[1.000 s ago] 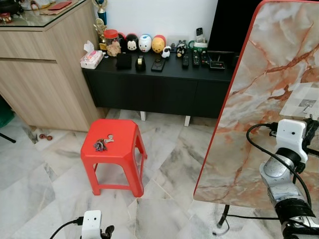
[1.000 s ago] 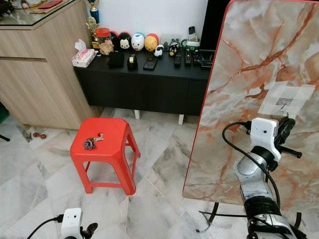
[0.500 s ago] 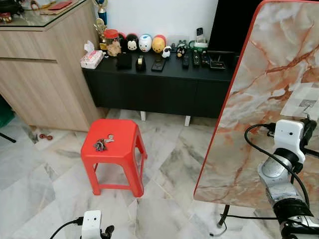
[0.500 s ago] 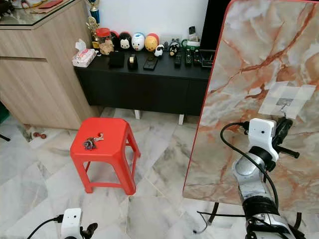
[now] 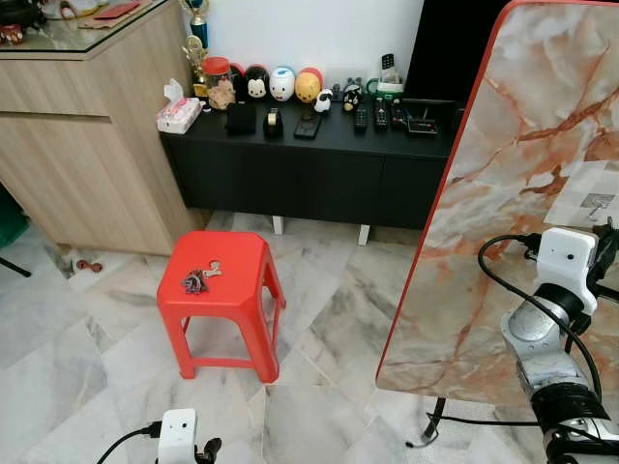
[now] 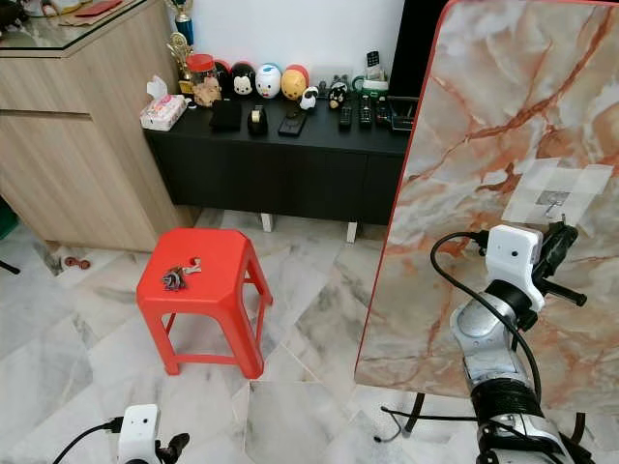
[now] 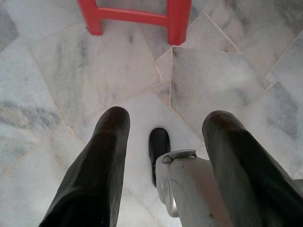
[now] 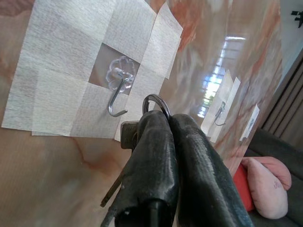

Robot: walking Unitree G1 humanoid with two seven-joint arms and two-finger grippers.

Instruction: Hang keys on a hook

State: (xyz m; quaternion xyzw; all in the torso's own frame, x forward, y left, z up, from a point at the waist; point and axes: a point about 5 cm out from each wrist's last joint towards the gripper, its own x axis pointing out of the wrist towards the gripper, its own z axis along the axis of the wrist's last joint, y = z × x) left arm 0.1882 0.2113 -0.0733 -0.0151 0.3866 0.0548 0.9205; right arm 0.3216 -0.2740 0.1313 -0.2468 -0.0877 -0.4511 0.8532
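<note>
A clear hook (image 8: 118, 90) is stuck on a taped white patch (image 6: 556, 188) on the upright marble-patterned board (image 6: 484, 145). My right gripper (image 8: 169, 118) is shut on a set of keys, its key ring (image 8: 156, 100) poking out past the fingertips just beside the hook, not on it. In the eye views this gripper (image 6: 556, 249) is raised just below the patch. A second bunch of keys (image 5: 198, 279) lies on the red stool (image 5: 237, 290). My left gripper (image 7: 163, 123) hangs low over the floor, open and holding nothing.
A black low cabinet (image 5: 309, 164) with figurines and remotes stands at the back. A wooden counter (image 5: 87, 145) is on the left. Two more hooks (image 8: 218, 113) sit farther along the board. The board's stand and a cable (image 6: 406, 420) rest on the tiled floor.
My right arm has shifted only slightly near the hook, still shut on the keys. The cable on the floor has moved a little. The left arm stays put.
</note>
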